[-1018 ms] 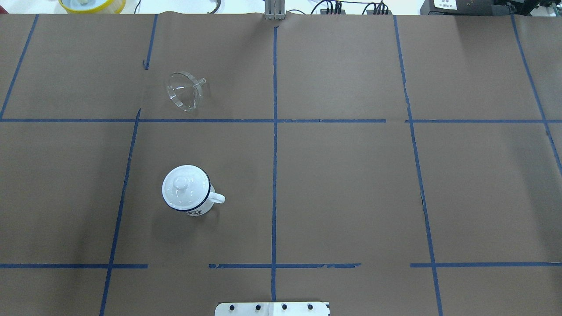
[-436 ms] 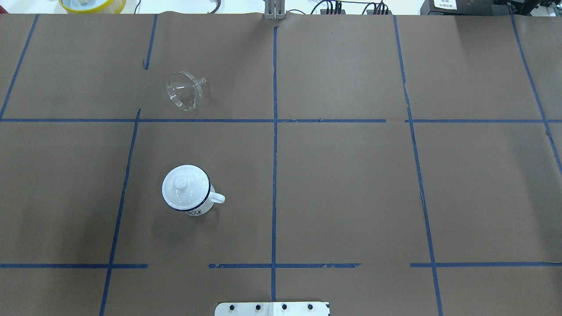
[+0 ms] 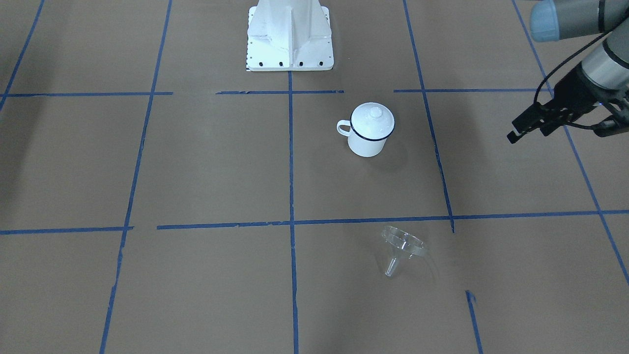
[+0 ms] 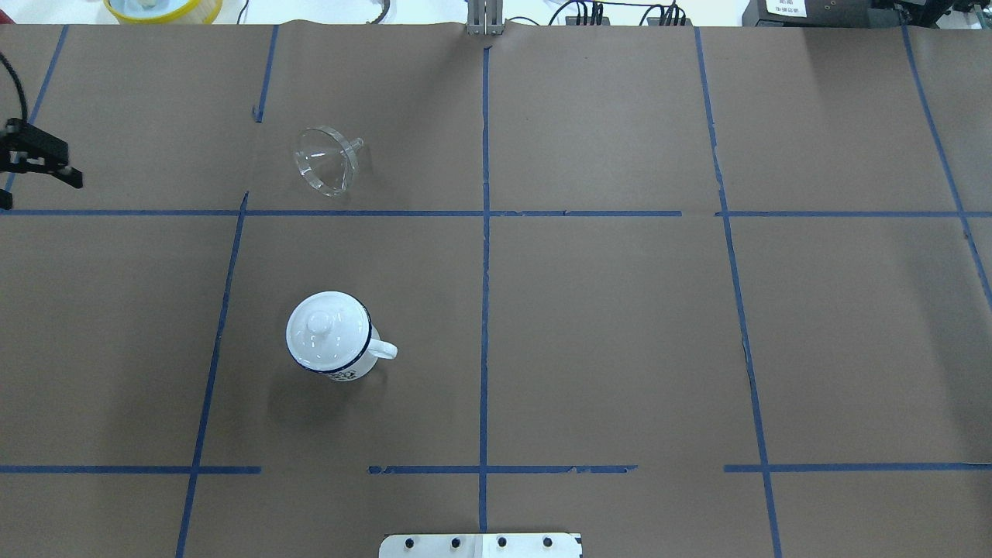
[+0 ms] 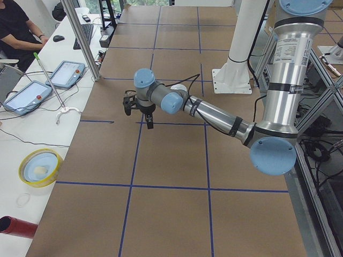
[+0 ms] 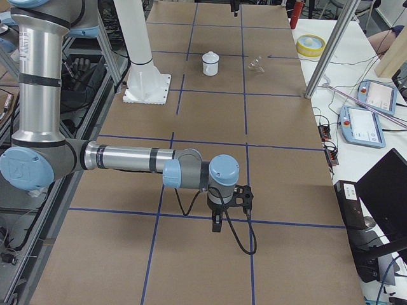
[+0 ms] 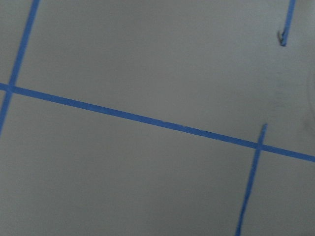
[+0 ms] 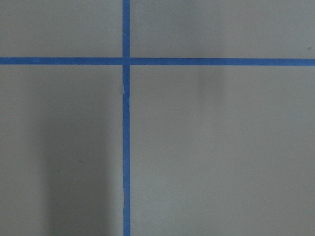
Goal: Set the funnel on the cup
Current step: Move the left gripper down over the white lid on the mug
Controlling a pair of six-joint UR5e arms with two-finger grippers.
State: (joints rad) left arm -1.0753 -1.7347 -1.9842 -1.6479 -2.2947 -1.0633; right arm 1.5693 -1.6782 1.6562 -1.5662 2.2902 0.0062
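Since its jaws stand wide apart with nothing between them, the left claw [image 3: 556,132] looks set for a pickup, hanging over the bench [image 3: 196,172] well aside of both things. The funnel [image 3: 400,248] lies on its side, well apart from the cup [image 3: 366,141], spout pointing away from it. The cup stands upright with a lid [image 3: 373,118] on its mouth, which probably must come off first. The right claw [image 6: 230,213] hangs far off; its jaws are open.
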